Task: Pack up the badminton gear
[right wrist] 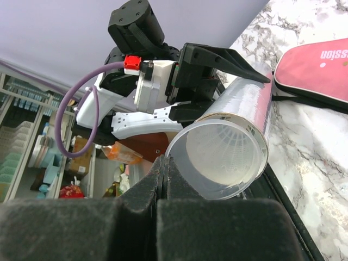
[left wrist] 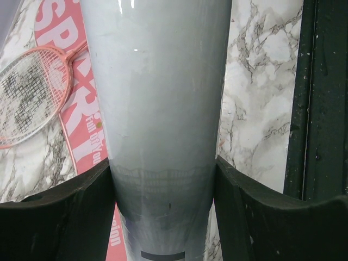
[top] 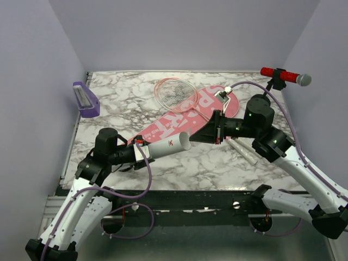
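White tube [top: 169, 144] clamped in left gripper [top: 142, 150] (mouth facing closed right gripper [top: 194, 138]).

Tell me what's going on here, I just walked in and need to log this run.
The left gripper holds the white tube sideways, open end facing the right gripper. That gripper is shut, its tips right at the tube's rim. Something white inside the tube looks like a shuttlecock. The pink racket lies across the pink bag on the table.
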Available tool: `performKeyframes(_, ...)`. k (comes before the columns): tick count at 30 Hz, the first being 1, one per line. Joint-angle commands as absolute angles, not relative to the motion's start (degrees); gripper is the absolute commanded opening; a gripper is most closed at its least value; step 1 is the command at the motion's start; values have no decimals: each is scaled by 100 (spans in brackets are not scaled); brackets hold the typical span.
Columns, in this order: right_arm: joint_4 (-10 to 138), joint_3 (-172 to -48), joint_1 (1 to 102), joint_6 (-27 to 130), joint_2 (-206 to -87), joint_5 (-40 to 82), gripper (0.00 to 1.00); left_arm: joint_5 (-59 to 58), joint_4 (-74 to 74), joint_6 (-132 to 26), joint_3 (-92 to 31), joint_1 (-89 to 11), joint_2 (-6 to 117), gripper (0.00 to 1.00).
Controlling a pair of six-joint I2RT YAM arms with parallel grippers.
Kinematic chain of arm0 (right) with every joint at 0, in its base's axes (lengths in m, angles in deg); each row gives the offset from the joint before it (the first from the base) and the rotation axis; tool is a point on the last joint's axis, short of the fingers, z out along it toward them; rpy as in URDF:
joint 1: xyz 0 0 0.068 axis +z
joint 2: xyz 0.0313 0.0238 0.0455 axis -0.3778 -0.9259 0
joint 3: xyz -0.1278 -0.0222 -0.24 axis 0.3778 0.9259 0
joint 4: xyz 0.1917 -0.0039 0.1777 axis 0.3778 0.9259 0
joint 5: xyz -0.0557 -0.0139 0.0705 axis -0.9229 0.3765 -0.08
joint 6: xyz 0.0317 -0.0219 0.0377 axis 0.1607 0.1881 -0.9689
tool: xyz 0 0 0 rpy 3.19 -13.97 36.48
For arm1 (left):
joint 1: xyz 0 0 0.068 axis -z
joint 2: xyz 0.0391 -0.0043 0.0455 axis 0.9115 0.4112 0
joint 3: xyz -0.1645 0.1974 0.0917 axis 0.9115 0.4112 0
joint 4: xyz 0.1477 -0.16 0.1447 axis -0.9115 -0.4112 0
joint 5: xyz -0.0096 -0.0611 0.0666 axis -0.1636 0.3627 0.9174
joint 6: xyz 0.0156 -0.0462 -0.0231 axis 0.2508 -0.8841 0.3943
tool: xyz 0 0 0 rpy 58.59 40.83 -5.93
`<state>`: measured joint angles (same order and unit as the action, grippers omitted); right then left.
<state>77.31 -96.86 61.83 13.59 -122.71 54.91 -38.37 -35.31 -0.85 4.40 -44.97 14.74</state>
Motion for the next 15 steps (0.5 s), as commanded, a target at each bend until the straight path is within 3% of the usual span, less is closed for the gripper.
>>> performKeyframes(1, 7384, -9527, 6175, 1212, -12217, 5674, 0, -4093, -3306, -157, 237, -4471, 1421, 34)
performKeyframes(15, 7014, -9201, 6174, 1045, -12296, 5630, 0, -4067, -3192, -306, 167, -4462, 1456, 34)
